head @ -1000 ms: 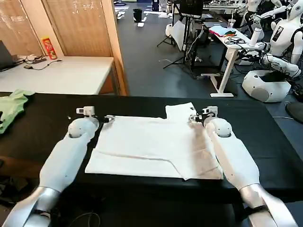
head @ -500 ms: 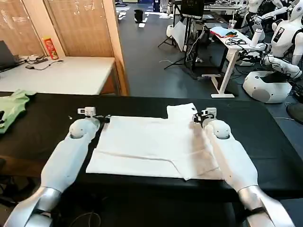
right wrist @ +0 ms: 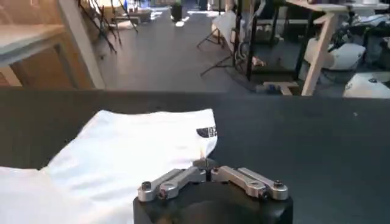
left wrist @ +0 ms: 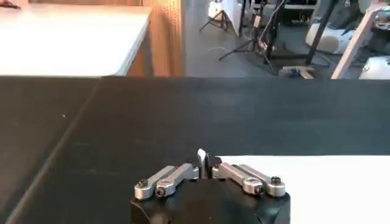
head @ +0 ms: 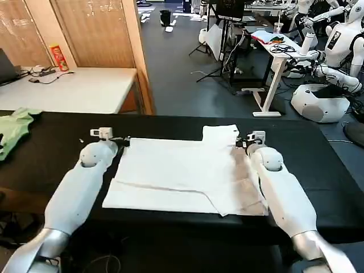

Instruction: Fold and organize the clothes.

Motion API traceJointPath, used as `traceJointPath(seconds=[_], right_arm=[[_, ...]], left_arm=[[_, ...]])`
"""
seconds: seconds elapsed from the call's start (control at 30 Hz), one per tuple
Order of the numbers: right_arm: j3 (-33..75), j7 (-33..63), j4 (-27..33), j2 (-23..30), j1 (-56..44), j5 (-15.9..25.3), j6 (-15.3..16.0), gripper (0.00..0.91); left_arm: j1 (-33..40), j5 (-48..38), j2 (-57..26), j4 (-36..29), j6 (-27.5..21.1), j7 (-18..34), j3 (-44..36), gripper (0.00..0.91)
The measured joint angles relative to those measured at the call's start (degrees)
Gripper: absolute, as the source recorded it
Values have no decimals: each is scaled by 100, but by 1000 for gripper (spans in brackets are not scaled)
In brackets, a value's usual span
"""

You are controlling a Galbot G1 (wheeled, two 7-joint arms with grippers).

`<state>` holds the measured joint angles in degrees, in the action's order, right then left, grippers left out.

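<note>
The white T-shirt (head: 182,170) lies flat and partly folded on the black table (head: 318,153), one short sleeve (head: 220,133) sticking out at its far right. My left gripper (head: 124,140) is at the shirt's far left corner, shut on the cloth's edge (left wrist: 222,159). In the left wrist view the left gripper (left wrist: 205,159) has its fingertips nearly together. My right gripper (head: 245,140) is at the far right edge beside the sleeve, shut on the fabric there. The right wrist view has the right gripper (right wrist: 205,163) at the T-shirt (right wrist: 122,152), just below a dark print (right wrist: 207,131).
A light green garment (head: 14,128) lies at the table's far left edge. Behind it stands a white table (head: 74,88) with a red can (head: 58,57). Bare black tabletop runs on both sides of the shirt and beyond it.
The right gripper has drifted slightly to the right. The shirt's far edge and sleeve have shifted slightly right with the right gripper.
</note>
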<state>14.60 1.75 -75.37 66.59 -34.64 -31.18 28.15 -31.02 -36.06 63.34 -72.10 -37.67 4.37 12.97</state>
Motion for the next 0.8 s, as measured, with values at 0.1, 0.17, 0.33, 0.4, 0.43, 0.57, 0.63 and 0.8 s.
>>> traceJointPath(seconds=[0.1,0.17,0.33,0.4,0.43,0.57,0.63,0.8], right_arm=[[86,-3,-575,-179,-351,-109,51,10],[177,1,-995,-330,-640,-192,102,10],[350,58,-1888,-635,-1295,-189,235,10],[437,140,-2213,-749,-1568,-164,331,10],[478,171,-2355,-795,-1692,-155,374,20],[635,244,-2892,-959,-2189,-138,552,10],[693,293,-3110,-1012,-2420,-135,631,10],[868,352,-3596,-1086,-2960,-53,933,10]], left_arm=[[-208,-204,-188,-394,-92,51,77,156],[-396,-292,-324,-712,-130,95,135,156],[-1097,-440,-735,-1725,-252,168,384,156],[-1443,-476,-906,-2120,-269,170,499,156],[-1600,-490,-984,-2281,-274,171,558,156],[-2177,-518,-1264,-2868,-317,207,768,156],[-2443,-545,-1374,-3132,-342,250,857,166],[-2995,-510,-1613,-3656,-357,289,1069,166]])
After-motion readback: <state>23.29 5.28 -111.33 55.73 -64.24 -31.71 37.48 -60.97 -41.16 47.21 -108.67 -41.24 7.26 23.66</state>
